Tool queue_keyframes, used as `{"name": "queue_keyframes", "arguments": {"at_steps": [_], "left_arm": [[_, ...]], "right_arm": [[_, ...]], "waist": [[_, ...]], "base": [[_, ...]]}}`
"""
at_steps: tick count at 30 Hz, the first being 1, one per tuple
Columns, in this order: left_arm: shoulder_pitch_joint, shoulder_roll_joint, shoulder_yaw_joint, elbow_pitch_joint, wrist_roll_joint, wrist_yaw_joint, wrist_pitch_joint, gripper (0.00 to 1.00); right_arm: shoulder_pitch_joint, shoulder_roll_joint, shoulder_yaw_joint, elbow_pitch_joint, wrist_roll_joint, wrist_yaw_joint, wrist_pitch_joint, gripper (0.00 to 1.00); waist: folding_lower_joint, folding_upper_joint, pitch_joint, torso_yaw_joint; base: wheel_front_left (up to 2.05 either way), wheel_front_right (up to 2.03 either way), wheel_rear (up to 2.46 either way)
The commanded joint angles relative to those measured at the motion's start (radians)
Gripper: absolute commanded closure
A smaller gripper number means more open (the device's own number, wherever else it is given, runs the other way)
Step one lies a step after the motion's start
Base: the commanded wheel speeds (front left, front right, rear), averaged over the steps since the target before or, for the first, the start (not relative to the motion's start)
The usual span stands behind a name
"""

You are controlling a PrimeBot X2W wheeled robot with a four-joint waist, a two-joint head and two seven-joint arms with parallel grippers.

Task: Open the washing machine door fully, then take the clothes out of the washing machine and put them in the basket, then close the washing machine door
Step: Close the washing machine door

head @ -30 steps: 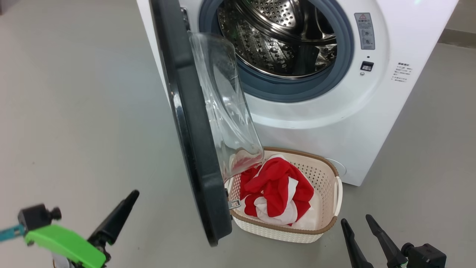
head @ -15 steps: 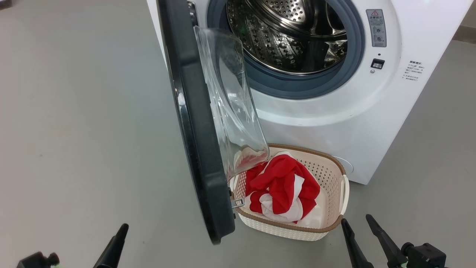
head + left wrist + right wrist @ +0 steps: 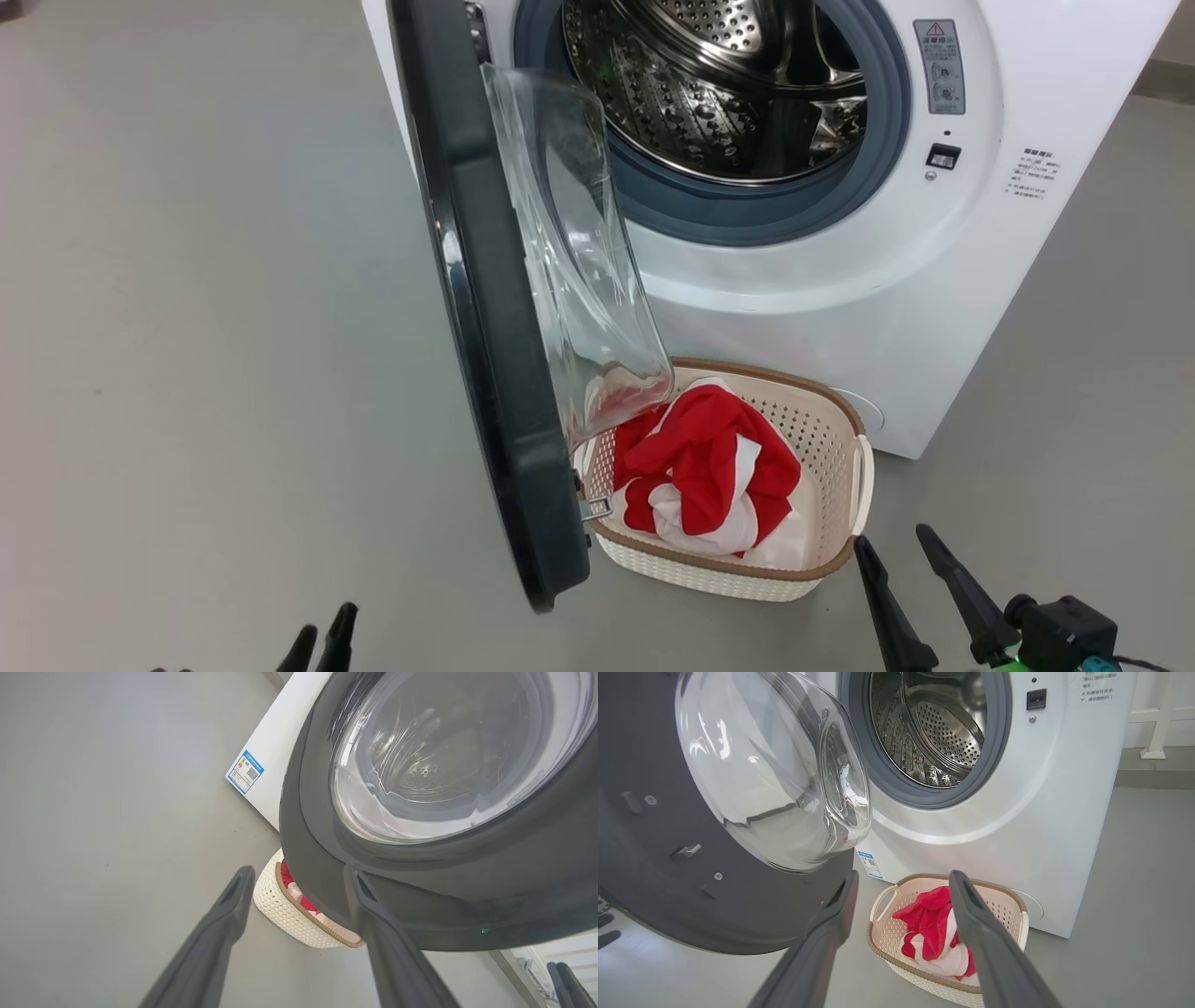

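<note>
1. Pincer (left pincer [image 3: 322, 635]), two long dark fingers, count one: low at the left of the head view, fingers spread, grasping nothing. Its wrist view faces the door's outer side.
2. Washing machine door [image 3: 485, 355], large and round, glossy black rim, bulging clear glass bowl [image 3: 569, 261], count one: swung wide open and seen edge-on, the bowl overhanging the basket's left end.
3. Washing machine [image 3: 840, 299], big white front-loading box with steel perforated drum [image 3: 709, 93] and grey rubber gasket [image 3: 747, 219], count one: the drum appears empty.
4. Clothes [image 3: 709, 457], soft bundle of red fabric with white panels, count one: lying inside the basket.
5. Basket [image 3: 826, 439], small, cream-white perforated plastic, brown woven-look rim, count one: on the grey floor [image 3: 187, 280], just before the machine.
6. Pincer (right pincer [image 3: 892, 537]), count one: low right, near the basket, fingers parted, empty.
7. Step in hand, judged: unloading looks done, and closing the door is what is left. The next move calls for the left pincer to press the door's outer face and swing it rightwards onto the gasket, with the bowl clearing the basket.
</note>
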Motion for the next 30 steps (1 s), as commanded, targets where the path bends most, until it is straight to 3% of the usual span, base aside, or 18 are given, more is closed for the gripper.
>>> {"name": "queue_keyframes", "arguments": {"at_steps": [1, 8, 19, 30], "left_arm": [[-0.022, 0.000, 0.056, -0.016, 0.038, -0.007, -0.012, 0.00], [0.016, -0.075, 0.177, -0.039, 0.277, -0.007, -0.012, 0.00], [0.070, -0.203, 0.372, -0.068, 0.868, -0.007, -0.012, 0.00], [0.106, -0.283, 0.477, -0.184, 1.079, -0.007, -0.013, 0.00]], "right_arm": [[-0.042, -0.014, 0.024, -0.023, -0.002, 0.008, -0.006, 0.00], [-0.046, -0.015, 0.021, -0.023, -0.003, 0.008, -0.006, 0.00], [-0.052, -0.017, 0.023, -0.022, -0.001, 0.008, -0.006, 0.00], [-0.051, -0.020, 0.024, -0.022, -0.002, 0.008, -0.006, 0.00]], "waist": [[0.0001, -0.0001, 0.002, -0.001], [0.0001, -0.0001, 0.005, -0.001], [0.0001, -0.0001, 0.006, -0.002], [0.0001, -0.0001, 0.004, -0.006]], "base": [[0.00, 0.00, 0.00], [0.00, 0.00, 0.00], [0.00, 0.00, 0.00], [0.00, 0.00, 0.00]]}}
